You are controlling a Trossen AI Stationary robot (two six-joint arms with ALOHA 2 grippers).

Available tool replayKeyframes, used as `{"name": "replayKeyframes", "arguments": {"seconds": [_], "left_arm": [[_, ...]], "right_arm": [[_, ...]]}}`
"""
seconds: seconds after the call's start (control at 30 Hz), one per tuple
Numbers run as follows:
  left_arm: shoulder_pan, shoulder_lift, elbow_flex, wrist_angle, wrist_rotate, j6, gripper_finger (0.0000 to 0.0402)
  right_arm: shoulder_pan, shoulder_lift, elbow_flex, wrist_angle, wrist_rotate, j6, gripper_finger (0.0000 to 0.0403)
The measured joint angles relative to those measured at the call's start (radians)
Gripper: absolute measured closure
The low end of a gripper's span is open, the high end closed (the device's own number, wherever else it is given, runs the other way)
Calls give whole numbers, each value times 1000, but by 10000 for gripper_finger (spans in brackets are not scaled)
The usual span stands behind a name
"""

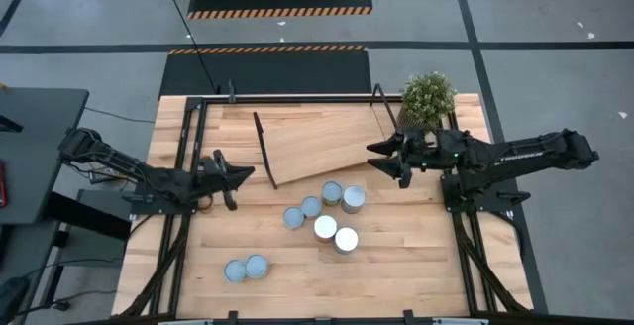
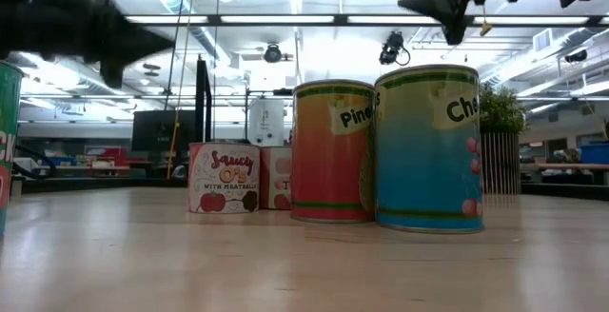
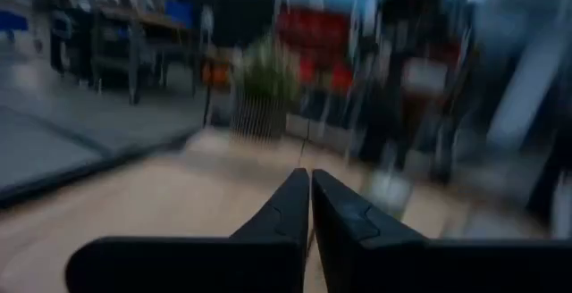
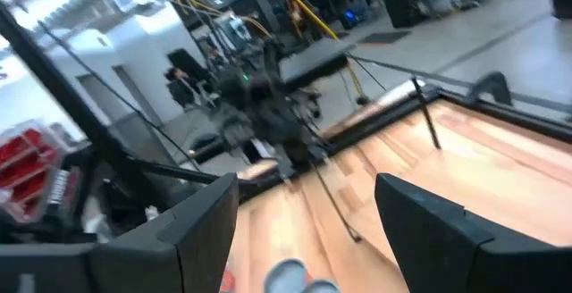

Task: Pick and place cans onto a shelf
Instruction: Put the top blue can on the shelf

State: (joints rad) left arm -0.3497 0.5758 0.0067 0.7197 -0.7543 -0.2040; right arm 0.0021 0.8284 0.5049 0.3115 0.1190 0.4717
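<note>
Butcher-block wooden tabletop point(image 1: 416, 266). Carried on it: one shelf point(image 1: 322, 142), laid skewed towards the rear; six cans point(image 1: 325, 228) clustered at centre, near the shelf's front edge; two cans point(image 1: 246, 268) touching, front left; one potted plant point(image 1: 428, 98), rear right corner.

Low view: a green can point(image 2: 8, 141) is cut by the picture's edge; the pink can point(image 2: 276, 178) sits half hidden behind the Saucy O's can point(image 2: 224, 177), label unreadable. The blue can point(image 2: 428, 148) covers part of the orange can point(image 2: 332, 150), and both labels cut off mid-word. Left wrist view: plant point(image 3: 262, 92) and room blurred. Right wrist view: can tops point(image 4: 288, 278) clipped at the edge.
</note>
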Motion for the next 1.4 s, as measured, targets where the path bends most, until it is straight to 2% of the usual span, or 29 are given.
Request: {"name": "replayKeyframes", "arguments": {"seconds": [0.13, 0.27, 0.37, 0.57, 0.73, 0.87, 0.93, 1.1, 1.23, 1.4], "left_arm": [[0, 0, 0, 229, -5, -166, 377], [0, 0, 0, 344, -4, -338, 377], [0, 0, 0, 361, 22, -424, 377], [-1, 0, 0, 360, 53, -513, 377], [-1, 0, 0, 360, 53, -623, 377], [-1, 0, 0, 360, 52, -622, 377], [-1, 0, 0, 353, 18, -615, 377], [-1, 0, 4, 325, -46, -535, 363], [0, 0, 49, 249, -113, -434, 310], [-1, 0, 115, 147, -125, -222, 216]], "right_arm": [[-1, 74, 0, -1, 23, 1, 133], [-6, 140, 25, -61, 20, 19, 133], [-7, 191, 87, -172, 7, -22, 133], [-7, 289, 244, -419, -60, -204, 128], [-7, 363, 365, -620, -77, -339, 89], [-7, 417, 413, -716, -85, -395, 40], [-6, 440, 430, -765, -98, -396, 16], [25, 491, 473, -901, -97, -395, 13], [59, 509, 484, -962, -65, -404, 11], [96, 510, 484, -1081, -60, -392, 4]]}}
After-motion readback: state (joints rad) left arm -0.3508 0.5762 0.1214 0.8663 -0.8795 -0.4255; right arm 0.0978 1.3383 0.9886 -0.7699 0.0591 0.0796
